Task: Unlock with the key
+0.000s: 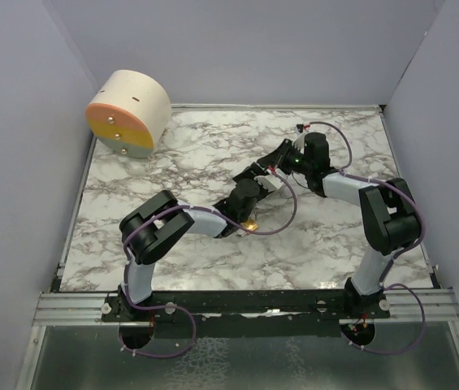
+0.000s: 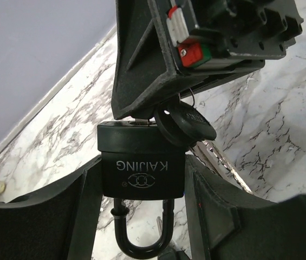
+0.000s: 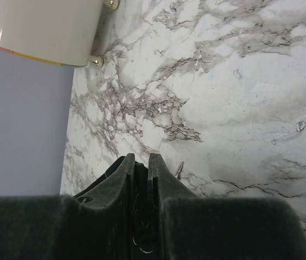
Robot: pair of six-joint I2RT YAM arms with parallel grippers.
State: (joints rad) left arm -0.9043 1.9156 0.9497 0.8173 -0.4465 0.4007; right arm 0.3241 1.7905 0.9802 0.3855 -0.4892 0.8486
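Observation:
A black padlock (image 2: 142, 170) marked KAIJING hangs shackle (image 2: 142, 246) down between the fingers of my left gripper (image 2: 142, 162), which is shut on its body. From above, my right gripper (image 2: 158, 70) presses against the lock's keyhole end. It is shut on the key (image 3: 142, 179), a dark head pinched between its fingers, and only a glint of the blade (image 2: 142, 122) shows at the lock. A second black-headed key (image 2: 188, 124) dangles on the ring beside it. In the top view both grippers meet mid-table, left (image 1: 244, 210) and right (image 1: 255, 175).
A cream cylinder with an orange and yellow face (image 1: 127, 112) lies at the far left corner, also in the right wrist view (image 3: 44, 27). Grey walls (image 1: 18, 162) close in the marble table (image 1: 188, 154) on three sides.

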